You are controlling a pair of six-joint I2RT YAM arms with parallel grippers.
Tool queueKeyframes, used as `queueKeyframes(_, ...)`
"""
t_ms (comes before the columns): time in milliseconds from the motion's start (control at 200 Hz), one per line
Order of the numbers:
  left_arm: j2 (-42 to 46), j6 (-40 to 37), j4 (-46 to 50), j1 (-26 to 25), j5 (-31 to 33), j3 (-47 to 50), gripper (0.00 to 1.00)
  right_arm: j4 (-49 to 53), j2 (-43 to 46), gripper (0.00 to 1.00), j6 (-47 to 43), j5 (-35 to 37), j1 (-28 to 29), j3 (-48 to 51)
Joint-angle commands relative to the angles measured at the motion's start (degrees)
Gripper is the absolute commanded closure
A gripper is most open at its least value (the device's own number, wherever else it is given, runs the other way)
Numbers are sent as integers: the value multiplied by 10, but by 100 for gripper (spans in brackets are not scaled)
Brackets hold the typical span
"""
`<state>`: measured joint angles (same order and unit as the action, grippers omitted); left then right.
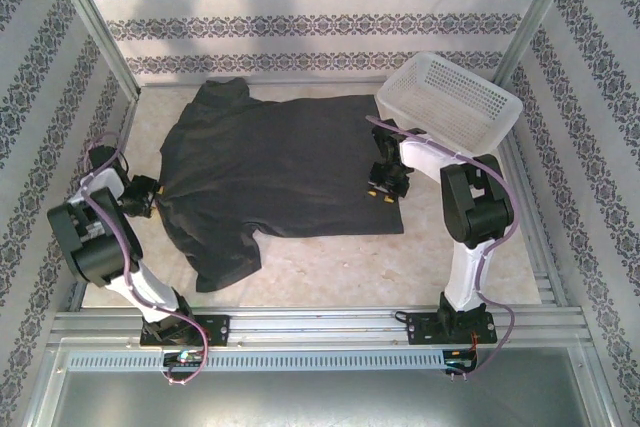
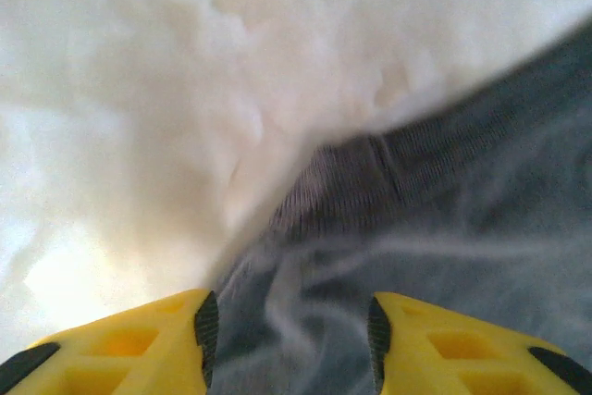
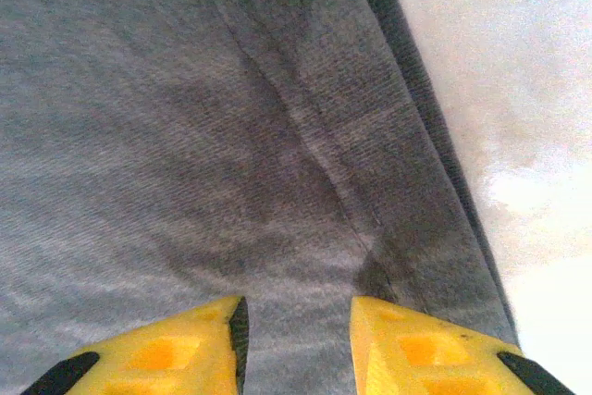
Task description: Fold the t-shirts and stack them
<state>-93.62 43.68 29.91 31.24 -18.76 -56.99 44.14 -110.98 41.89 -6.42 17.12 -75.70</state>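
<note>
A dark charcoal t-shirt (image 1: 280, 167) lies spread flat on the pale table (image 1: 330, 267), with its collar toward the left and its hem toward the right. My left gripper (image 1: 150, 194) sits low at the collar end. In the left wrist view this gripper (image 2: 291, 321) stands open, with rumpled cloth (image 2: 444, 219) and the ribbed collar band (image 2: 342, 182) lying between and beyond the yellow fingers. My right gripper (image 1: 385, 187) rests on the shirt near the hem. In the right wrist view its jaws (image 3: 296, 321) stand apart over flat cloth (image 3: 185, 136), close to the shirt's edge.
A white lattice basket (image 1: 450, 99) stands tilted at the back right, its near corner over the shirt's far corner. Patterned walls and metal posts close in the table on three sides. Bare table (image 1: 330, 267) runs along the front of the shirt.
</note>
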Motion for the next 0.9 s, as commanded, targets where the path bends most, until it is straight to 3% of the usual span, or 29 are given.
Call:
queueKeyframes(0,113,26,78,-37,54,52,46,5,64,61,-21,2,1,-3)
queueKeyframes(235,334,128,233,-151,108,183,48,-21,151,58,-7,-67,8,54)
queueKeyframes(485,510,209,379,-255,60,271,50,-24,197,56,0,-135,23,113)
queueKeyframes(894,469,334,284,-422,51,342,49,-30,227,56,20,-133,19,177)
